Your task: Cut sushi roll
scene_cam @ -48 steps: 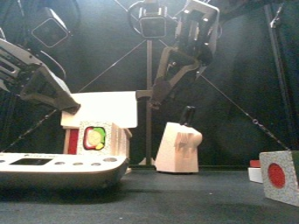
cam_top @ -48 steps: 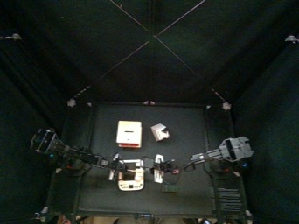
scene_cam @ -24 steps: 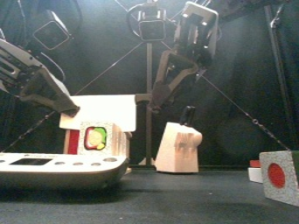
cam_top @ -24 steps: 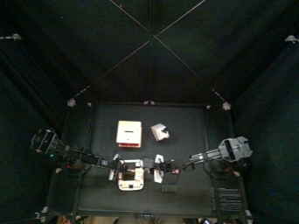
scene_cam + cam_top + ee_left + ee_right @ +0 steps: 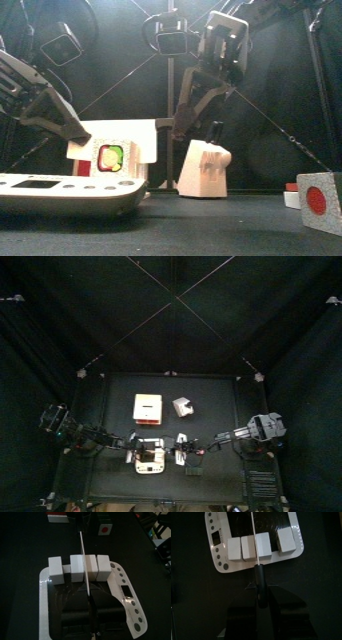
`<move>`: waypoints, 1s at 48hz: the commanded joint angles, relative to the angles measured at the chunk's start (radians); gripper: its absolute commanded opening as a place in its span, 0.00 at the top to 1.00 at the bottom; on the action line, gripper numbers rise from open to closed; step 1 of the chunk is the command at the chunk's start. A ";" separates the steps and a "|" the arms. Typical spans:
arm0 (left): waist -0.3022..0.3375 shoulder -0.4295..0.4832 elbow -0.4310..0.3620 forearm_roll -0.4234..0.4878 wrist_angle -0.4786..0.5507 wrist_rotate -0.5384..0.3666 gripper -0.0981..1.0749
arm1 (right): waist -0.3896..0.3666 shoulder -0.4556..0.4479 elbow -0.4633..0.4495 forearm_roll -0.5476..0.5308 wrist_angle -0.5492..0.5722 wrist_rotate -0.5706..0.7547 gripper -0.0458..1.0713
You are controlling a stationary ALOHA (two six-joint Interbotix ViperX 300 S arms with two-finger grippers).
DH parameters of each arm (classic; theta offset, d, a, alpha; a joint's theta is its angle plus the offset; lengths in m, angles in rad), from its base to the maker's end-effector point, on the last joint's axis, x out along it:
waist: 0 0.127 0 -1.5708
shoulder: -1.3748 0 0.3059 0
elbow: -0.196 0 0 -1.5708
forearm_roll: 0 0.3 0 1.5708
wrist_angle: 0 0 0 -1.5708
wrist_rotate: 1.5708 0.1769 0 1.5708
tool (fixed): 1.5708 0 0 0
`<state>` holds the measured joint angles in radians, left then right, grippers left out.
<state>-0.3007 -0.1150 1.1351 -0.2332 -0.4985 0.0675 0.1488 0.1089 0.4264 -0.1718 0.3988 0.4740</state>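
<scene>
1. The sushi roll, a row of pale rectangular blocks [image 5: 80,568], lies across the white toy cooktop with buttons and a display along its rim [image 5: 127,599], which sits at the black tabletop's [image 5: 214,406] front edge, near the middle.
2. The left gripper [image 5: 89,599] is clenched on the tip end of a knife whose thin silver blade [image 5: 81,554] runs over the gap between two middle blocks.
3. The right gripper [image 5: 259,592] grasps the same black-handled knife [image 5: 254,547], its edge lined up between blocks.
4. The blocks already stand slightly apart, so the roll looks partly divided.
5. It is probably light and rigid, likely a toy that parts at its seams and may skid on the smooth cooktop; press straight down at a seam.
6. A pale wooden knife block [image 5: 205,168] and a white box with a red front [image 5: 112,152] stand behind, mid-table.
</scene>
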 commanded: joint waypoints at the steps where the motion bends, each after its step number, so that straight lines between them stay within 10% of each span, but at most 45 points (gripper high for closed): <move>1: -0.011 0.026 -0.011 0.000 -0.005 0.000 0.72 | -0.005 -0.008 -0.015 0.002 -0.002 0.002 0.65; 48: -0.006 0.006 -0.020 0.003 -0.006 0.008 0.72 | -0.012 0.011 -0.017 -0.017 -0.014 0.000 0.65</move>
<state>-0.3022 -0.0966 1.1259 -0.2347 -0.5016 0.0736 0.1488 0.1503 0.4249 -0.1856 0.3835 0.4740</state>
